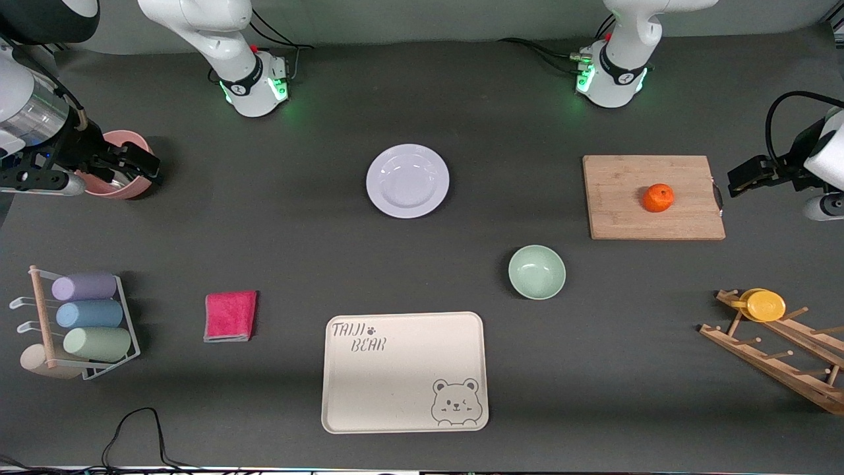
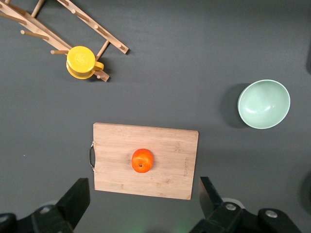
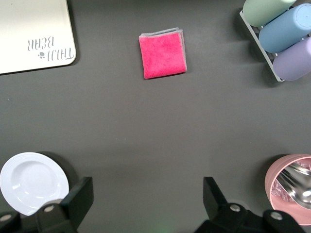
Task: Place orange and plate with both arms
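- My left tool (image 2: 141, 206) hangs over the counter's (image 1: 297, 251) edge at the left arm's end, just beside the pale wooden cutting board (image 1: 654, 196), fingers spread wide with nothing between them.
- The small round bright-orange fruit (image 1: 658, 197) sits near the middle of that board, stem dimple showing, nothing else touching it.
- I judge the orange light and firm but rollable: its curved, slightly waxy skin could squirt out of a pinch, so I'd close across its widest part, from above, gently.
- My right tool (image 3: 146, 206) hangs by the pink cup (image 1: 122, 165) at the right arm's end, fingers likewise parted and empty.
- The round shallow lavender-white plate (image 1: 407, 180) lies flat on the counter between the two arm bases and the mint-green bowl (image 1: 537, 271), well apart from both tools.
- The plate looks stiff, smooth and breakable; lying flat, the wide rim is the only hold, and I expect the fingers to slip unless one gets under the lip.
- The cream bear tray (image 1: 403, 371), nearer the camera, stands bare.
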Robot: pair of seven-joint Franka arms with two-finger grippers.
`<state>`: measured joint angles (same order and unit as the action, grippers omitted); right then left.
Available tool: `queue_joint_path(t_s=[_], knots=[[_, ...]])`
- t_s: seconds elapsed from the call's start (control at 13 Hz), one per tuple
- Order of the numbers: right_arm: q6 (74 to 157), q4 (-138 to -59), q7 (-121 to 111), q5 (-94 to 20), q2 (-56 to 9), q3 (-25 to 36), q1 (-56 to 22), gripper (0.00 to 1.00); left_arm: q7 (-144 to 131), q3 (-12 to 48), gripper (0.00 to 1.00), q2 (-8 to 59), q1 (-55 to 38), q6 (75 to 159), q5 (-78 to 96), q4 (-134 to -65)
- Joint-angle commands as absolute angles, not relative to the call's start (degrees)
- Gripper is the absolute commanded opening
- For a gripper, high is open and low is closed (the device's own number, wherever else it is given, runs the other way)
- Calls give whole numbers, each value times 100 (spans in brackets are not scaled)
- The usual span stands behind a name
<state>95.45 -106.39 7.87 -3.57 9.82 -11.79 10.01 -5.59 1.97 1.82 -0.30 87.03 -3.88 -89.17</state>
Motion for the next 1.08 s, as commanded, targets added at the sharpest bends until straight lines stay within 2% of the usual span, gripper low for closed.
queue_joint_path(t_s=[0.0,0.85,1.0], knots=[[9431,-10600,685,-413,1011,-1169,1002,100,-145,133,100,202,-105,8535,-404,-8780],[9641,-10766,738,-396,932,-1178,984,100,417,123,100,264,-26,8385,-343,-8587],[9642,-10775,738,-430,940,-1178,984,100,650,123,100,281,-9,8123,-325,-8631]])
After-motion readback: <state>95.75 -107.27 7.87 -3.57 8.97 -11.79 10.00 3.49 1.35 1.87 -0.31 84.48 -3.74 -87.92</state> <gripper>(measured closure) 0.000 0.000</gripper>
